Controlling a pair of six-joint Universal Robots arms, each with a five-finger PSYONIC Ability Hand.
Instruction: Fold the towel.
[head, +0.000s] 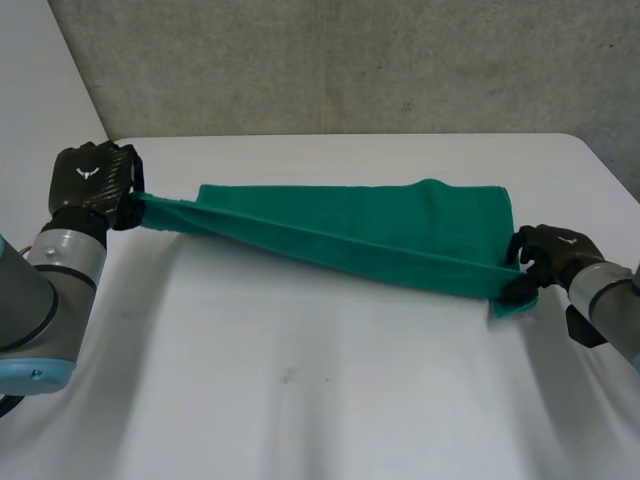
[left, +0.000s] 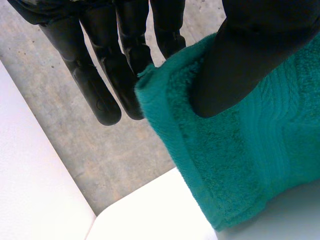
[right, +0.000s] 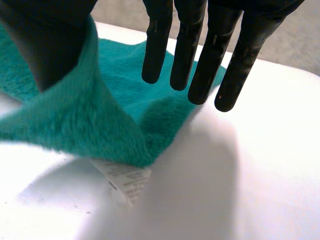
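Observation:
A green towel (head: 350, 225) is stretched across the white table between my two hands, its long front edge raised. My left hand (head: 90, 180) holds the towel's left end off the table. In the left wrist view its thumb (left: 240, 65) presses the towel (left: 250, 160) against the fingers (left: 100, 85) behind it. My right hand (head: 555, 255) is at the towel's right end, low over the table. There its fingers (right: 200, 65) stand straight and apart from the thumb (right: 50, 45), and the towel (right: 90, 120) drapes against the thumb. A white label (right: 125, 180) hangs from that corner.
The white table (head: 320, 400) stretches out in front of the towel. A grey floor shows beyond the table's far edge. My left arm (head: 40, 290) stands at the table's left side.

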